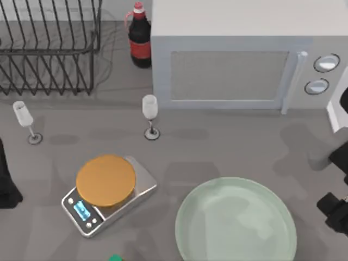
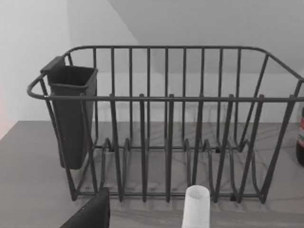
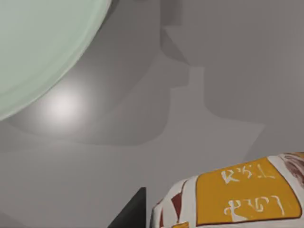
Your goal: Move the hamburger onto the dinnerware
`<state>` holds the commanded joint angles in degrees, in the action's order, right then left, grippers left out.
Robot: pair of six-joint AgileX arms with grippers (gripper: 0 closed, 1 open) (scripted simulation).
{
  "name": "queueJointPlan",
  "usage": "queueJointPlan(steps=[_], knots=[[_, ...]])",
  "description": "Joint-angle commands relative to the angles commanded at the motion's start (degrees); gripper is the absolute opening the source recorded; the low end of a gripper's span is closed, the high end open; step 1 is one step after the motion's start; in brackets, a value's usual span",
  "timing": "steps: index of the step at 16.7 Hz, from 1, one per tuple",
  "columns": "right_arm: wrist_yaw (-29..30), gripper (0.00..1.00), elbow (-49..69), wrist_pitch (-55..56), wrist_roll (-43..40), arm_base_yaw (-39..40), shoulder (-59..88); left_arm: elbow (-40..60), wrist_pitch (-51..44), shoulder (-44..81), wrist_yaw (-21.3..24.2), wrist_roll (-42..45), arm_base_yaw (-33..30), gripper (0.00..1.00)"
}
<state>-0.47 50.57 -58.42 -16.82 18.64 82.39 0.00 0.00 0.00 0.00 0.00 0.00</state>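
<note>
- You cannot tell from these pictures whether the right gripper point(image 1: 333, 209) has its fingers spread or pressed together; in the right wrist view one dark finger tip point(image 3: 133, 211) shows just beside the hamburger point(image 3: 228, 197), with no clear sign of contact
- The hamburger lies on the grey worktop point(image 3: 142, 156) near the plate's edge but apart from it; it is not yet on the dinnerware point(image 1: 236, 220)
- To do this step well, straddle the wrapped lump squarely before closing, since the paper wrap looks likely to crumple or slip under a corner pinch
- Lift clear of the raised rim, then set down near the plate's middle
- The left gripper point(image 2: 90, 213) sits parked at the left edge, facing the dish rack point(image 2: 166, 123); its fingers' state is unclear
- The hamburger is cut off by the frame edge, so its full shape stays hidden
</note>
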Motion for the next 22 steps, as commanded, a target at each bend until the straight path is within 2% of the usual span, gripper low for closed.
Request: queueJointPlan(steps=[3, 9, 13, 17, 22], knots=[[0.00, 0.00, 3.80, -5.26, -0.13, -0.04, -2.94, 0.00, 0.00, 0.00, 0.00, 0.00, 0.00, 1.00], [-0.02, 0.00, 4.09, -5.68, -0.02, 0.02, -3.20, 0.00, 0.00, 0.00, 0.00, 0.00, 0.00, 1.00], [0.08, 0.00, 5.53, -5.84, 5.76, 3.06, -1.85, 0.00, 0.00, 0.00, 0.00, 0.00, 0.00, 1.00], [0.24, 0.00, 8.54, -6.03, 21.30, 9.10, 1.18, 0.00, 0.00, 0.00, 0.00, 0.00, 0.00, 1.00], [0.13, 0.00, 12.50, -6.72, 53.70, 17.42, 6.70, 0.00, 0.00, 0.00, 0.00, 0.00, 0.00, 1.00]])
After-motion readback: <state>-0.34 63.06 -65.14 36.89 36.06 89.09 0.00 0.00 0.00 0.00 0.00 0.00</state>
